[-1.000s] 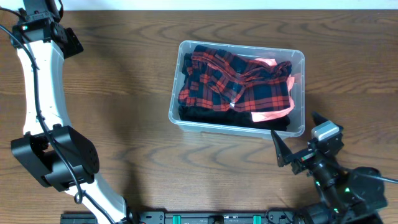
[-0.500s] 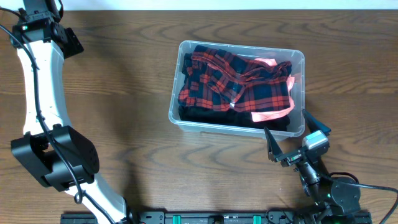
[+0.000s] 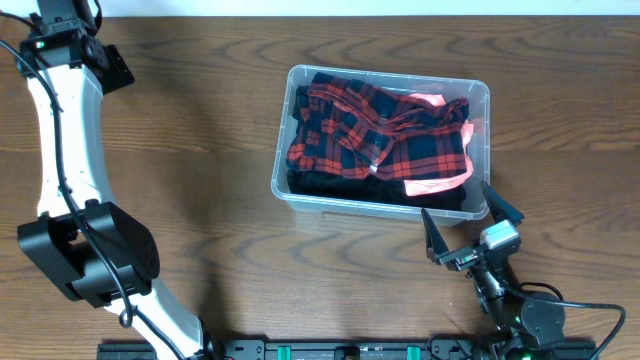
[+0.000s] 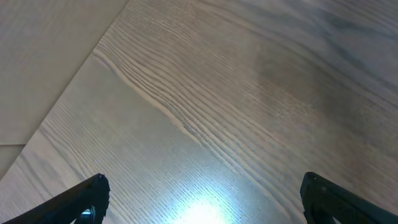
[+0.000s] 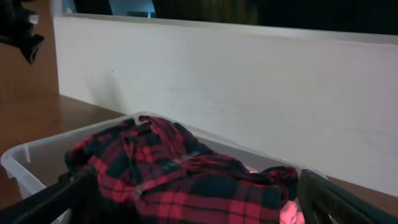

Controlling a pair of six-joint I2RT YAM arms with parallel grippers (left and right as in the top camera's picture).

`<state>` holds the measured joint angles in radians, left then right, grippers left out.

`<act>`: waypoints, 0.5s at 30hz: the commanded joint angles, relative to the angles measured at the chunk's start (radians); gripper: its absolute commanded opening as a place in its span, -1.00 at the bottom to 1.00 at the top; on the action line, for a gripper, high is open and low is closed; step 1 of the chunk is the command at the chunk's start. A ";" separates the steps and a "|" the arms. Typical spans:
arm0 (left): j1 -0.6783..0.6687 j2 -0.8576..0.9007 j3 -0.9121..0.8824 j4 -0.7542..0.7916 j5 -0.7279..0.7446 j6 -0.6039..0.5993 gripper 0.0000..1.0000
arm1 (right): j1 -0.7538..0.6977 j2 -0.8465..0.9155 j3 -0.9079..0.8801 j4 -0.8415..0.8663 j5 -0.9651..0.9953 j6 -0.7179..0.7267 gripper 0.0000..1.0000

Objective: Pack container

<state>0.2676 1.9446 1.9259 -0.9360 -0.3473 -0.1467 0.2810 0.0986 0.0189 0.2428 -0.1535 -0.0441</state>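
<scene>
Nearest the robot's base, the right tool is held well above the desk at the near right corner of the container. Its two fingers are spread wide with nothing between them. It points level, out over the container, and its wrist camera looks across the near rim at the cloth. I judge that it is placed there to reach in and tuck or press the load, and an empty, spread tool suits that.

The container stands on the desk, right of the middle, with a long side towards the right tool. Against its near wall lie a black garment and a pink piece. Over them, filling most of the container, is a red and dark plaid shirt. It is bunched up, and from the right wrist view it humps above the rim. With the clothes already inside, the packing looks far along, and the heap may only need flattening.

Well to the left of the container and towards its far side, the left tool hangs over bare desk. It too is spread wide and empty, and probably kept there so that it is clear of the right arm's work.
</scene>
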 commanded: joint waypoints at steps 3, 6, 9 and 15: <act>0.002 0.005 0.000 -0.003 -0.013 -0.001 0.96 | -0.001 -0.030 -0.013 -0.024 0.019 0.005 0.99; 0.002 0.005 0.000 -0.003 -0.013 -0.001 0.96 | -0.025 -0.045 -0.013 -0.057 0.018 0.006 0.99; 0.002 0.005 0.000 -0.003 -0.013 -0.001 0.96 | -0.058 -0.080 -0.013 -0.124 0.017 0.006 0.99; 0.002 0.005 0.000 -0.003 -0.013 -0.001 0.96 | -0.126 -0.093 -0.014 -0.186 0.018 0.006 0.98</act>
<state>0.2676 1.9446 1.9259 -0.9360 -0.3473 -0.1467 0.1860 0.0147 0.0078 0.0677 -0.1425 -0.0437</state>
